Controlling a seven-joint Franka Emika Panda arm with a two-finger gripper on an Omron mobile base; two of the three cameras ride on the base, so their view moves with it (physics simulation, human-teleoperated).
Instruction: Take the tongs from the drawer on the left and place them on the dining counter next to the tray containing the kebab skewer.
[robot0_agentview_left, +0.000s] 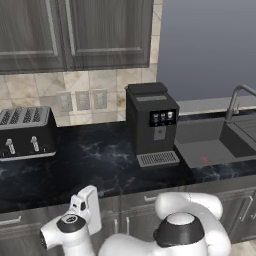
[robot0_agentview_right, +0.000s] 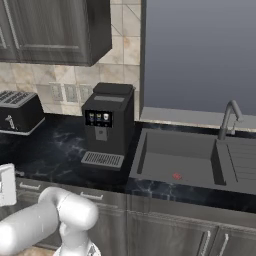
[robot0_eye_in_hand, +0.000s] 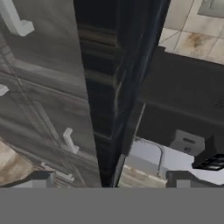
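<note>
The pincer (robot0_eye_in_hand: 109, 181) hangs wide and empty beside the worktop (robot0_agentview_left: 100, 165) edge, facing grey cabinet fronts. One drawer (robot0_agentview_left: 12, 220) at the left looks shut, so fetching the tongs seems barely begun; where they lie cannot be told.

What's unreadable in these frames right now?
- Drawer contents: left base view, front closed, cut by the left edge.
- Coffee machine screen icons: too small, both base views.
- Sink: right part cut off by the edge.

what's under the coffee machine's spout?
Under the coffee machine, a slotted drip tray sits on the black counter, with no cup on it. Whatever lies beneath the grate is hidden.
</note>
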